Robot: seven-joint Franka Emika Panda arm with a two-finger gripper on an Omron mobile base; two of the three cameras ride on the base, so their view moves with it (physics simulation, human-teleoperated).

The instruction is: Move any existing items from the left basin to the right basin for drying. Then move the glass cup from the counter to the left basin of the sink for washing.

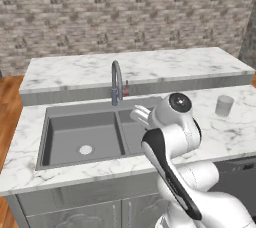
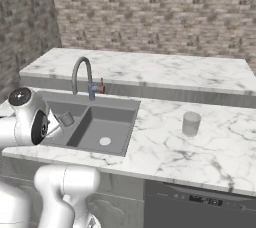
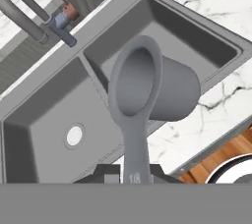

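Hand view, gripper point(image 3: 134, 176) holding measuring cup point(image 3: 152, 88) above sink divider point(image 3: 93, 73)

White rounded arm point(image 1: 172, 137) with dark joint caps.

The light is bright and even in all the pictures, with no strong beam from any side. Shadows are soft. The sink point(image 1: 82, 139) is darker along its inner walls. The white counter point(image 2: 165, 152) looks bright but has no glare. The pictures are a bit blurry and grainy, most of all on the brick wall point(image 1: 125, 12). The scoop point(image 3: 147, 95) up close looks smooth and soft at its edges
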